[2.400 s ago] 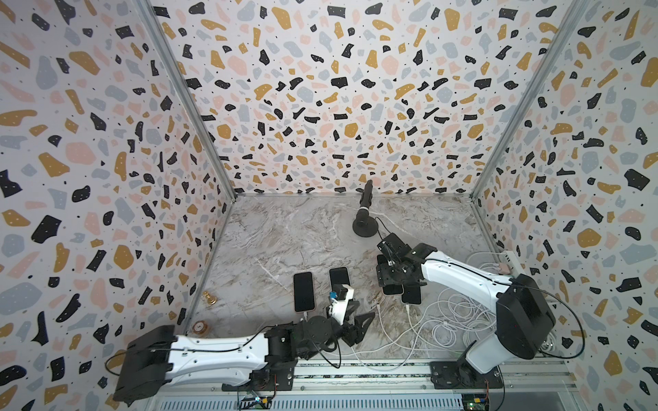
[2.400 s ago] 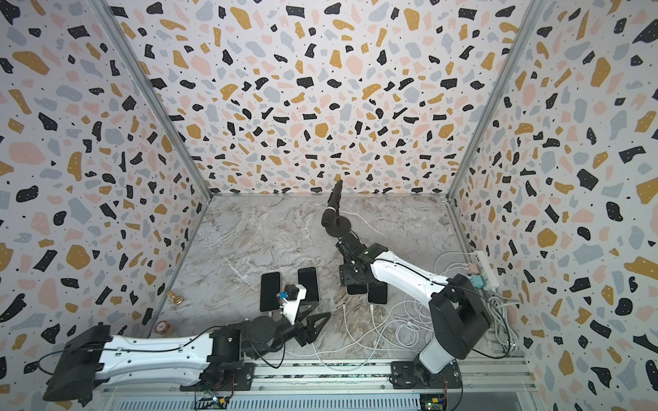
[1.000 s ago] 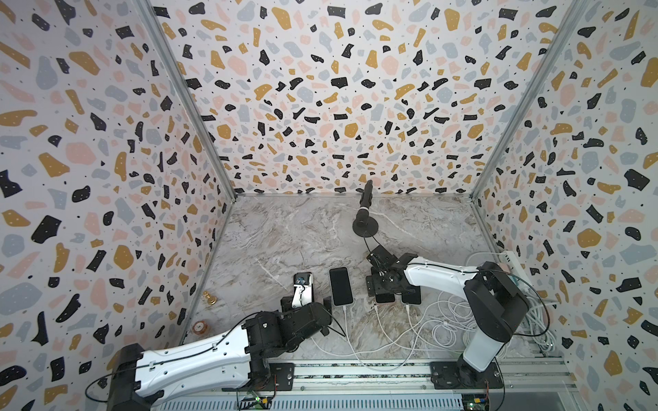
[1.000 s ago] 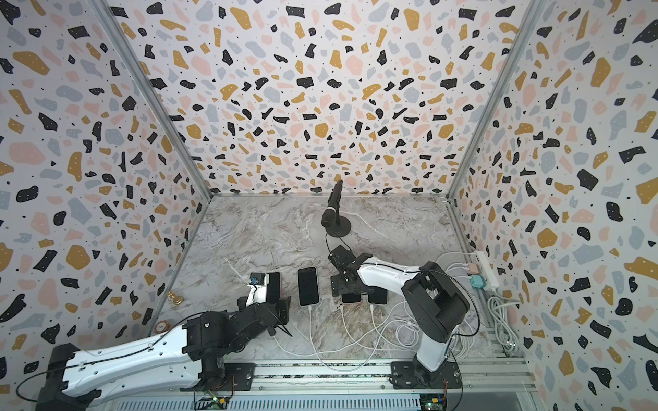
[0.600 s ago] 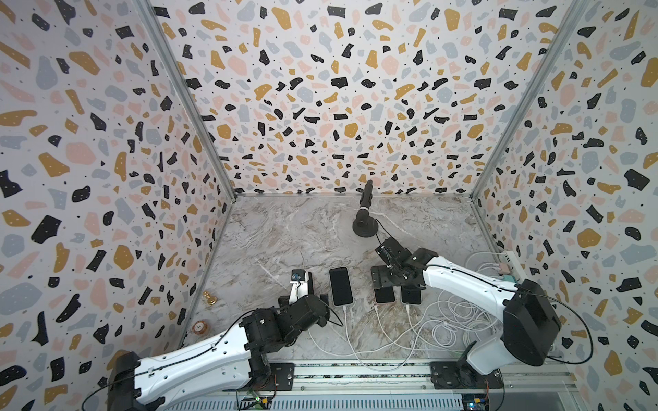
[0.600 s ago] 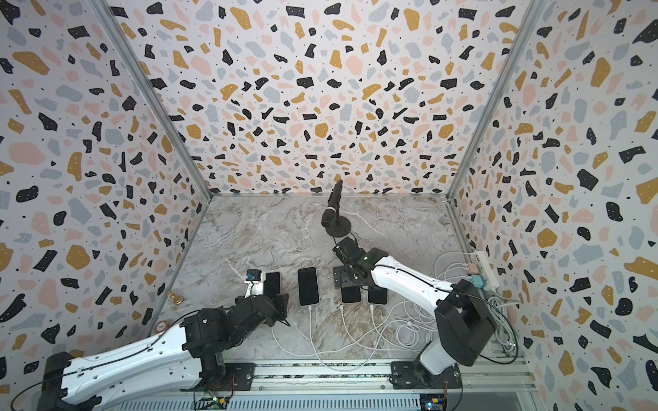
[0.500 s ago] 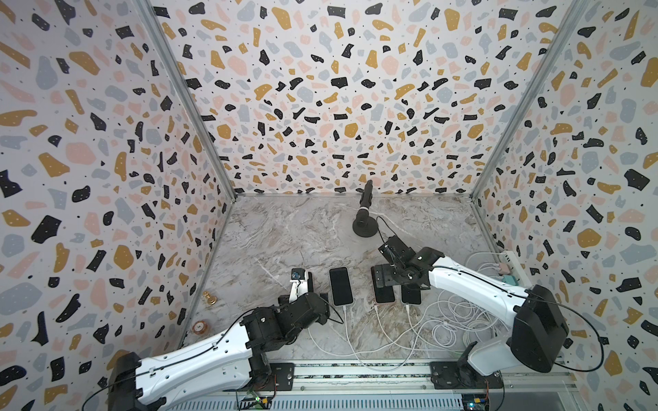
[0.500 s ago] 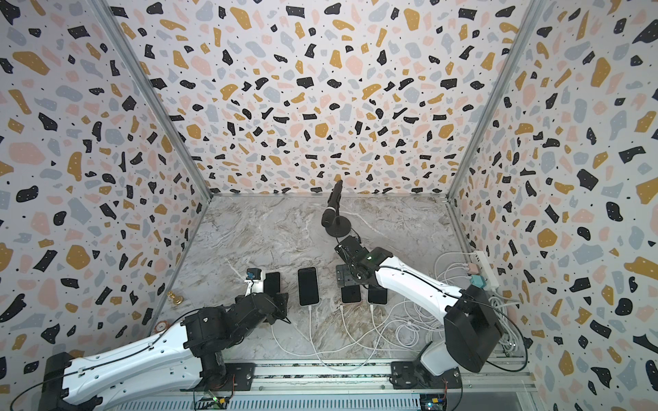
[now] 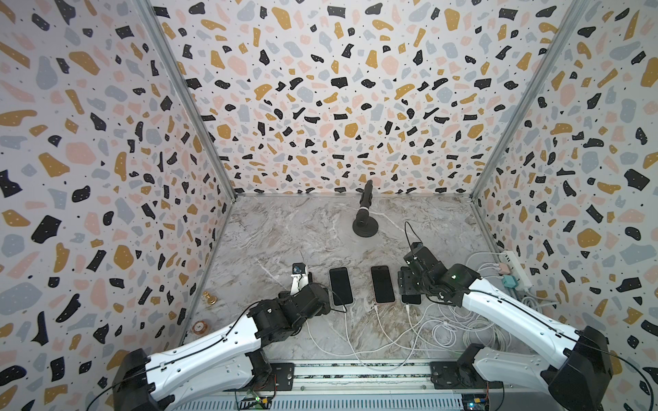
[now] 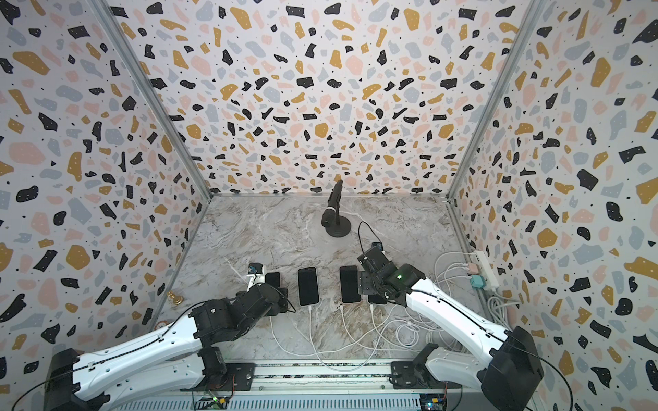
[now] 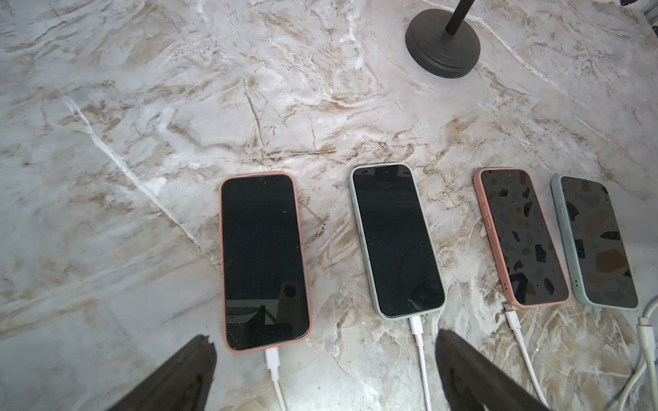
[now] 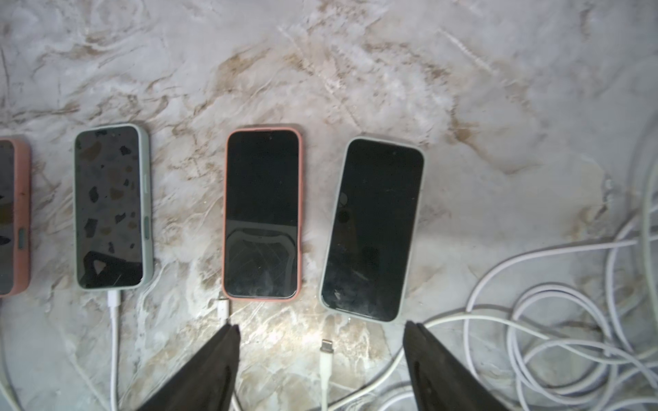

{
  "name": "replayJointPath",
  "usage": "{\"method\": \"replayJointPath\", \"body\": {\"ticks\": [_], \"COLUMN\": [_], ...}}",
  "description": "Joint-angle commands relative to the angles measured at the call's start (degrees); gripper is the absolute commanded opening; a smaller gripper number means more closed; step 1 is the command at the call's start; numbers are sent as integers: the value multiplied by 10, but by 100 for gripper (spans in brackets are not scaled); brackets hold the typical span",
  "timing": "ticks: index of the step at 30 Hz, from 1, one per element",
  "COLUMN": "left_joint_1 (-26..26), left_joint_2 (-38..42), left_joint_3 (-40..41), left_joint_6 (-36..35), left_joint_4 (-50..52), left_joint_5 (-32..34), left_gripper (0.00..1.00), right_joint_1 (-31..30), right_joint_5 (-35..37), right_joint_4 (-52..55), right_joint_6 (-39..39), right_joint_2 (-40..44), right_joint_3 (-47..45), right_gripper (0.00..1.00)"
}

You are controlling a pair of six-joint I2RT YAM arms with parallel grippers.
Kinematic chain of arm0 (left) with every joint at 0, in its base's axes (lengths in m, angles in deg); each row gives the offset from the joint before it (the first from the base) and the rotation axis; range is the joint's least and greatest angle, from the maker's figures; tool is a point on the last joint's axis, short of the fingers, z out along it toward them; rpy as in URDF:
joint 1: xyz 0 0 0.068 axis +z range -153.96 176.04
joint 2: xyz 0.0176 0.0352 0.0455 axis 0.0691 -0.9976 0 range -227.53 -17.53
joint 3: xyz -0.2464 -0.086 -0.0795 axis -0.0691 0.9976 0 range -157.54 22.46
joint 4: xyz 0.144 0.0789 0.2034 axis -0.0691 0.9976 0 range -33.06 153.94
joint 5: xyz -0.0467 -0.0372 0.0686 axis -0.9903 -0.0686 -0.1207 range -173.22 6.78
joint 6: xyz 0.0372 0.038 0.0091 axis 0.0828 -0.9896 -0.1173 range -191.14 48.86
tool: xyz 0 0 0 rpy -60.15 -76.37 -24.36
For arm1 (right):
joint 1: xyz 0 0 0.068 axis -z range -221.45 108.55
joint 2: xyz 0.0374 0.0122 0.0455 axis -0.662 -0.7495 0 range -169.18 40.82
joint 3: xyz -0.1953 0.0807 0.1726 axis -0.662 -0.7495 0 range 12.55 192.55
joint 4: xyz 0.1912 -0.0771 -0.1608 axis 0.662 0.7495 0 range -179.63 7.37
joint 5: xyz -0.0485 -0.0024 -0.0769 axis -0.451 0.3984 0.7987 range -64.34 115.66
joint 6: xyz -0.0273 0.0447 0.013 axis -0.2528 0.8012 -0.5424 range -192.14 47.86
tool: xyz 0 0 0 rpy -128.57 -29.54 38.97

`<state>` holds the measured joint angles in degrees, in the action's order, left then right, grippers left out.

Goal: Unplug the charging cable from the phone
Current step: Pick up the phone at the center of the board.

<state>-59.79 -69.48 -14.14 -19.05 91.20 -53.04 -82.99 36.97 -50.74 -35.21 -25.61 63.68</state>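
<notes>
Several phones lie in a row on the marble top. In the left wrist view a pink-cased phone [image 11: 265, 259] has a white charging cable [image 11: 272, 359] plugged in, and so does the green-cased phone [image 11: 397, 240] beside it. My left gripper [image 11: 324, 340] is open, low over their near ends [image 9: 315, 300]. The right wrist view shows another pink phone [image 12: 263, 213] and a green phone [image 12: 374, 229], both unplugged. A loose connector [image 12: 325, 347] lies on the table between the fingers of my open right gripper [image 12: 321, 326], which hangs over those phones [image 9: 414, 290].
A black microphone stand [image 9: 365, 226] stands further back. Coils of white cable [image 9: 459, 331] run to a power strip [image 9: 514, 267] by the right wall. Two small brass pieces [image 9: 207, 297] sit by the left wall. The rail [image 9: 356, 373] borders the near edge.
My left gripper moved left from the second phone to the leftmost phone's near end. My right arm swung its elbow out to the right, its gripper staying over the right-hand phones.
</notes>
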Motion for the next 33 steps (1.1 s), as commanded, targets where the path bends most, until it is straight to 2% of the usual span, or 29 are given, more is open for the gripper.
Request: {"method": "replayJointPath", "body": {"ticks": [1, 3, 6, 18, 21, 22, 33], "left_joint_1": [17, 31, 35, 35, 35, 35, 35], "left_joint_2": [-32, -74, -134, -334, -365, -375, -467], "left_joint_3": [-29, -55, -90, -180, -189, -191, -261], "left_joint_6": [-10, -46, -72, -45, -46, -27, 3], "left_joint_4": [1, 2, 12, -32, -60, -64, -25], "left_joint_5": [-25, -68, -87, -110, -124, -123, -92], "left_gripper": [100, 100, 100, 100, 100, 100, 100], "right_joint_1": [-2, -3, -3, -3, -3, -3, -3], "right_joint_5": [-42, -42, -25, -19, -27, -30, -58], "right_joint_4": [-27, -35, -24, -7, -12, -15, -35], "right_joint_6": [12, 21, 26, 33, 35, 34, 45], "right_joint_2": [15, 28, 38, 91, 103, 108, 131], "right_joint_3": [-16, -41, -60, -82, -91, -94, -118], "right_gripper": [80, 81, 81, 83, 85, 86, 87]}}
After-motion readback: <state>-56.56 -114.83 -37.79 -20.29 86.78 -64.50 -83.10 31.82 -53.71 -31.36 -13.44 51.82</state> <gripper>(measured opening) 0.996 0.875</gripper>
